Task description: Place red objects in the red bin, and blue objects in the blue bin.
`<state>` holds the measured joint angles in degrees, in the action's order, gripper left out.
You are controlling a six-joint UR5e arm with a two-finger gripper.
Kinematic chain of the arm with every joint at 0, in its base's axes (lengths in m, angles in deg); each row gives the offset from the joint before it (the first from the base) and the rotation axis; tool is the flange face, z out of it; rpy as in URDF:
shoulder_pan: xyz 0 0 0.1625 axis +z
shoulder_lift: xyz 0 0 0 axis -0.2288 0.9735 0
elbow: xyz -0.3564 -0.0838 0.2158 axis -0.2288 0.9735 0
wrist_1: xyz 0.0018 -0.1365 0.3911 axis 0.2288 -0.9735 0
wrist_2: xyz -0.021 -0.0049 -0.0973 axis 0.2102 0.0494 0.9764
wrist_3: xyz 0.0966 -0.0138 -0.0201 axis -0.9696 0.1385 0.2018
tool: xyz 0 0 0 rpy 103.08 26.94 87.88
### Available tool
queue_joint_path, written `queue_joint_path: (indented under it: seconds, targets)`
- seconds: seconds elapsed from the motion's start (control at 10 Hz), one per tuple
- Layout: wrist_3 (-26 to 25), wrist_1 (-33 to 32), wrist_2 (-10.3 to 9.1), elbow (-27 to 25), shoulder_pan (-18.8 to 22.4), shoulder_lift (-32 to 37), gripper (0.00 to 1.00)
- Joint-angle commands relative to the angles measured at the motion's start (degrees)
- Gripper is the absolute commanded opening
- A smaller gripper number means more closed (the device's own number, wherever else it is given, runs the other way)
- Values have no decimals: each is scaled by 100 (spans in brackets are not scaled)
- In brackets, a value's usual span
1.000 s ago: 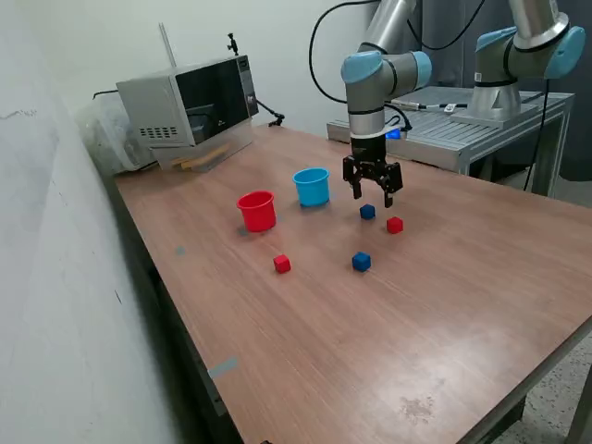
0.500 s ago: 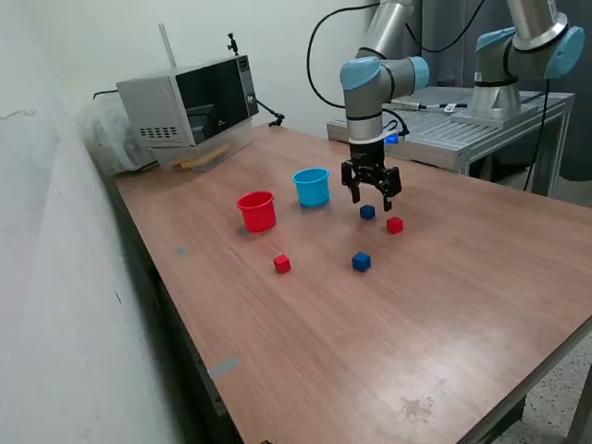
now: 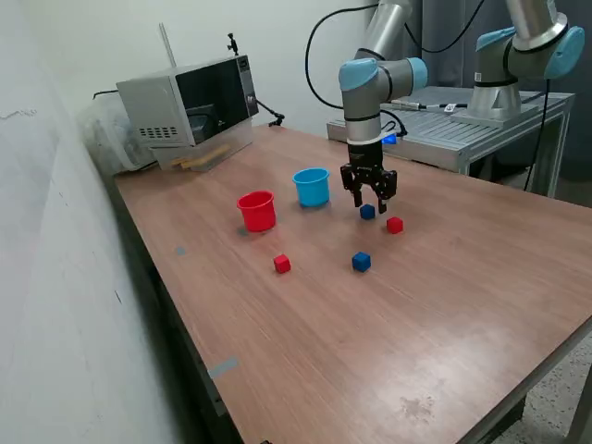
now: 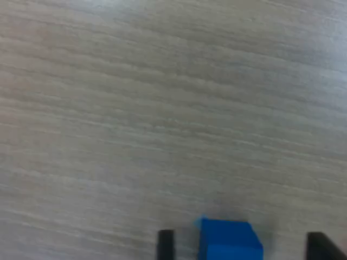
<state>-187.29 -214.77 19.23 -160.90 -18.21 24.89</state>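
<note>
Lowered since a second ago, pincer (image 3: 370, 197) apart astride the blue cube (image 3: 367, 212) beside the blue bin (image 3: 312, 187); picking step, next sink and close.

So on the counter (image 3: 444, 305), the two cups (image 3: 257, 210) (image 3: 313, 186) sit side by side. A cube (image 3: 367, 212) lies between the spread gripper (image 3: 369, 193) fingers; another (image 3: 395, 225) is just at its 4 o'clock. Two more cubes (image 3: 361, 262) (image 3: 282, 265) lie nearer the camera. A microwave (image 3: 190, 100) sits at the cups' 11 o'clock.
</note>
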Motion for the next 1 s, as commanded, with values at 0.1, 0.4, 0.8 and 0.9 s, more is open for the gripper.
queue_joint_path:
  seconds: [0.1,0.4,0.8,0.9]
  targets:
    - [7,-4,0,0,-11,-3,0]
    - [25,23,17,9,-11,6,0]
    - [33,206,35,18,-11,1101,0]
    - [33,442,44,61,-151,1270,0]
